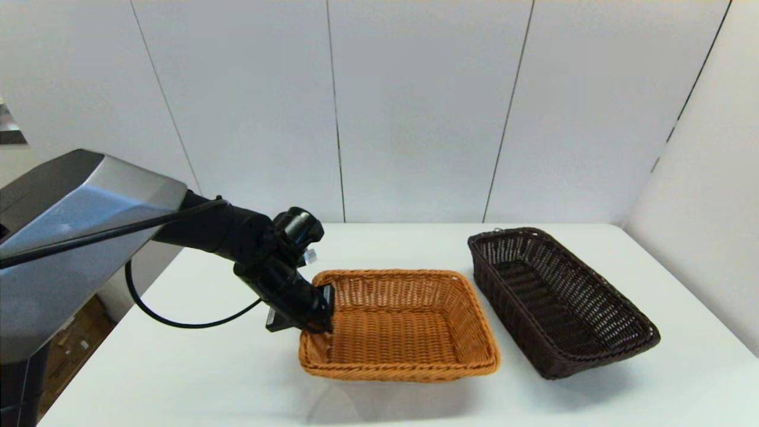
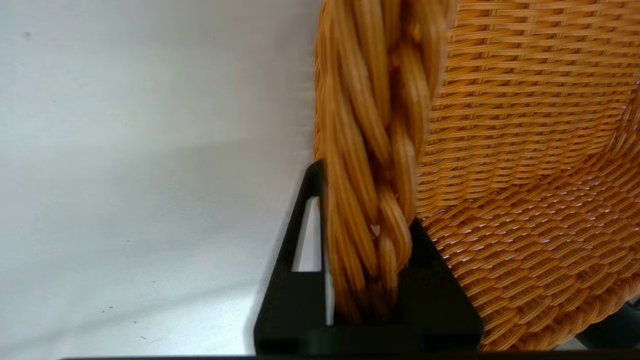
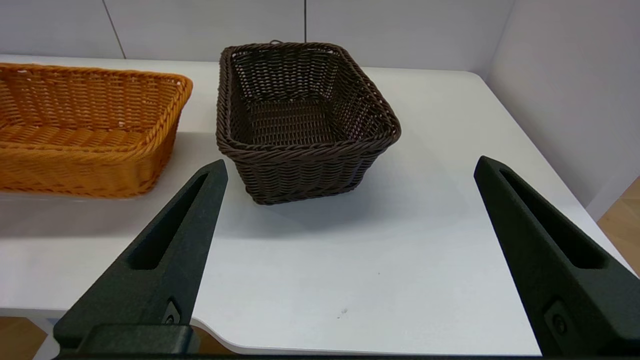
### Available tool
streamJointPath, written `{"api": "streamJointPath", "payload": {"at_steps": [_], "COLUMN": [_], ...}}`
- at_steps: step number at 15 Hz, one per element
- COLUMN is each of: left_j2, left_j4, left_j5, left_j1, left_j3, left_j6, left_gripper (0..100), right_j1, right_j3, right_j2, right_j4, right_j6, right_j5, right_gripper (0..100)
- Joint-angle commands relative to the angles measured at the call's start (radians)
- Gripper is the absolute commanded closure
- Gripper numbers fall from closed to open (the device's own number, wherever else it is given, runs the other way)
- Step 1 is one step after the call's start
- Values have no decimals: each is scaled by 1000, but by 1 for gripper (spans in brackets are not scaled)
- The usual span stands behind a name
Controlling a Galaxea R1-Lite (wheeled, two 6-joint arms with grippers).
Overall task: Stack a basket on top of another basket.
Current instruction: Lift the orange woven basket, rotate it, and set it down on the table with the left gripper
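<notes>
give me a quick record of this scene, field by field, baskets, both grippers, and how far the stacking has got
orange basket: on the table, left of the dark one
dark basket: on the table, apart from the orange one, untouched
left gripper: shut on the orange basket's braided left rim
right gripper: open, held back at the table's near edge, facing the dark basket
stacking: not yet done
</notes>
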Motion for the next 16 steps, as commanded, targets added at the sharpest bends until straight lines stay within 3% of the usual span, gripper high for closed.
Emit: {"api": "streamJointPath", "payload": {"at_steps": [1,8,16], "left_j2": [1,-79,-304], "left_j4": [3,8,157], "left_j5": [1,10,11], "left_j1": [-3,17,167], "left_j3": [1,4,25], "left_j6": [-1,0,37], "left_gripper": [0,0,0], "right_j1": [0,0,0], "right_j3": [0,0,2], "right_j2": [1,1,1], "right_j4": [0,0,0], "right_j6": [-1,1,-1], "right_j5": [0,0,0], "right_gripper": [0,0,0]}}
